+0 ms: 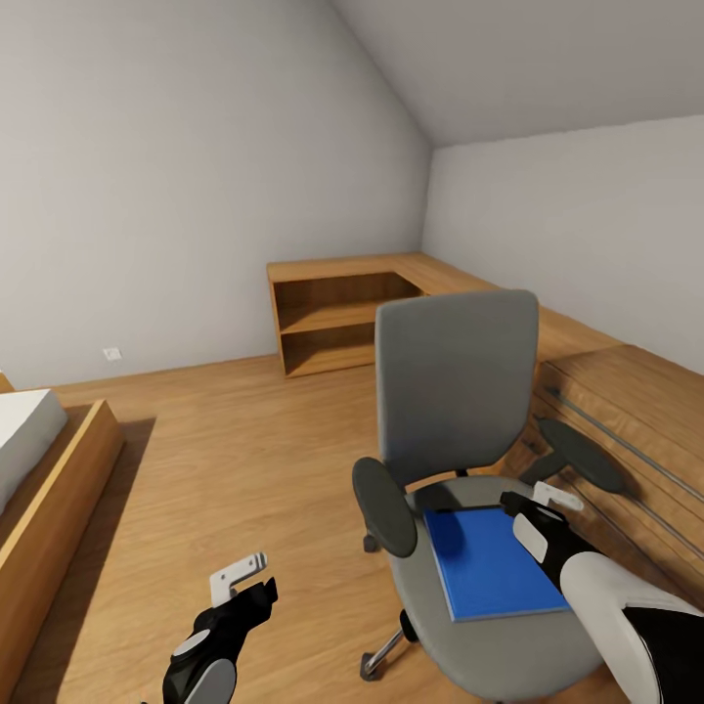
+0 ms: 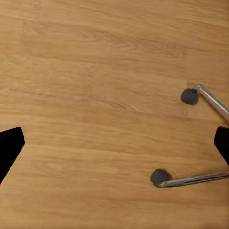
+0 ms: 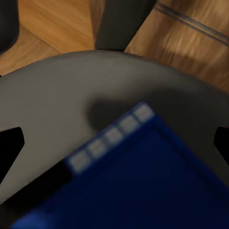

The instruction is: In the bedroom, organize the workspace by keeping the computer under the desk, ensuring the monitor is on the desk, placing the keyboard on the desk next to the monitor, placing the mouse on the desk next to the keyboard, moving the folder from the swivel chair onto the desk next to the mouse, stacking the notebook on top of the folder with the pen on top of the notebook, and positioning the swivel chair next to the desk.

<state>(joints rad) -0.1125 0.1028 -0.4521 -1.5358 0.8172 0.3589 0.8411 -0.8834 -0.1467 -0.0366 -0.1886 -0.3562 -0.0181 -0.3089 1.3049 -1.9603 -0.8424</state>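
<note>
The right end effector (image 1: pixel 533 501) sits nearest the head camera, low over the swivel chair (image 1: pixel 460 460), its fingers spread apart above the far corner of the folder (image 1: pixel 489 562). The step in hand looks like the folder pick-up: the blue folder lies flat on the grey seat, untouched, one corner and its pale page edge showing between the open fingers in the right wrist view (image 3: pixel 114 133). The next move probably calls for a lower approach and a pinch on that edge, since a thin flat thing on soft upholstery gives little to grab.

Going down in size around it: the low wood shelving (image 1: pixel 342 318) runs along the far walls, a bed (image 1: pixel 39 469) stands to the left, and the floor (image 1: pixel 235 460) lies between. The chair's dark armrests (image 1: pixel 383 506) flank the folder and may crowd the wrist. The left end effector (image 1: pixel 249 579) hangs over bare floor, fingers apart, near the chair's castors (image 2: pixel 189 96).
</note>
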